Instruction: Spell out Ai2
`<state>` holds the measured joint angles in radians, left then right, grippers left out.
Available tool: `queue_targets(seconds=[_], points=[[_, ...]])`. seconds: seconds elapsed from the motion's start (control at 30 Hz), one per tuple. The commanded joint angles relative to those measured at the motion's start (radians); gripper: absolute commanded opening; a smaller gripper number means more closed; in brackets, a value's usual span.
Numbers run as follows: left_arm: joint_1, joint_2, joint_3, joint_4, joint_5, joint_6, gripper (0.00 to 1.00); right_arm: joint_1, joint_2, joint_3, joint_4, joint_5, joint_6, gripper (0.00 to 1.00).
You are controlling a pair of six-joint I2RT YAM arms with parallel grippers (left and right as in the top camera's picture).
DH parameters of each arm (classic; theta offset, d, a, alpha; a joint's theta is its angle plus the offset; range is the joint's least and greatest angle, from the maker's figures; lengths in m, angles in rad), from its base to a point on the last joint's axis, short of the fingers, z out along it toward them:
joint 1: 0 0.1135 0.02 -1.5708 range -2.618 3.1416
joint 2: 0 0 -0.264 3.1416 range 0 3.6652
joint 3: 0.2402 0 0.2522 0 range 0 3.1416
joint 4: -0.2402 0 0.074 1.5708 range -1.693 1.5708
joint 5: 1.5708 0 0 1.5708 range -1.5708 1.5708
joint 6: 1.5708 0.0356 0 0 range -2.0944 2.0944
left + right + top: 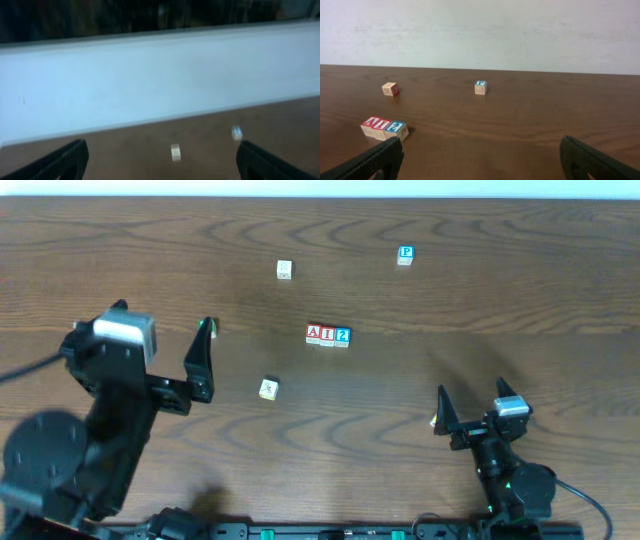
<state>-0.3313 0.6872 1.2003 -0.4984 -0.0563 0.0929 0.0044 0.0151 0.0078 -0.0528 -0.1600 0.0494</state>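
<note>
Left gripper [162,147], raised closest to the overhead camera, is seen spread wide with nothing between its fingers [60,162]; its wrist view is blurred. Right gripper [481,145] is likewise found released and empty, held low over the near right of the table [520,300]. Three blocks are set touching in a row at mid-table, well apart from both grippers: A block [314,333], I block [327,334], 2 block [342,335]. Loose blocks include pale block [284,270] and blue-topped block [405,254] beyond the row, yellowish block [268,388] nearer, left of it.
</note>
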Motion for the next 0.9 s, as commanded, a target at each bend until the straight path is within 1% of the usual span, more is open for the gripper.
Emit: queue_targets(seconds=[0.0, 0.07, 0.17, 0.37, 0.5, 0.6, 0.67, 0.87], points=[[-0.001, -0.092, -0.166, 0.127, -0.002, 0.088, 0.96, 0.005, -0.009, -0.002, -0.004, 0.003, 0.017, 0.99], [0.010, -0.153, -0.273, 0.216, 0.003, 0.095, 0.95, 0.005, -0.009, -0.002, -0.004, 0.003, 0.017, 0.99], [0.057, -0.296, -0.486, 0.345, 0.042, 0.095, 0.96, 0.005, -0.009, -0.002, -0.004, 0.003, 0.017, 0.99], [0.100, -0.544, -0.812, 0.489, 0.056, 0.095, 0.95, 0.005, -0.009, -0.002, -0.004, 0.003, 0.017, 0.99], [0.111, -0.639, -0.990, 0.653, 0.058, 0.095, 0.95, 0.005, -0.009, -0.002, -0.004, 0.003, 0.017, 0.99], [0.119, -0.686, -1.087, 0.747, 0.066, 0.094, 0.95, 0.005, -0.009, -0.002, -0.004, 0.003, 0.017, 0.99], [0.131, -0.684, -1.129, 0.797, 0.086, 0.094, 0.95, 0.005, -0.009, -0.002, -0.004, 0.003, 0.017, 0.99], [0.193, -0.684, -1.197, 0.816, 0.104, 0.121, 0.96, 0.005, -0.009, -0.002, -0.004, 0.003, 0.017, 0.99]])
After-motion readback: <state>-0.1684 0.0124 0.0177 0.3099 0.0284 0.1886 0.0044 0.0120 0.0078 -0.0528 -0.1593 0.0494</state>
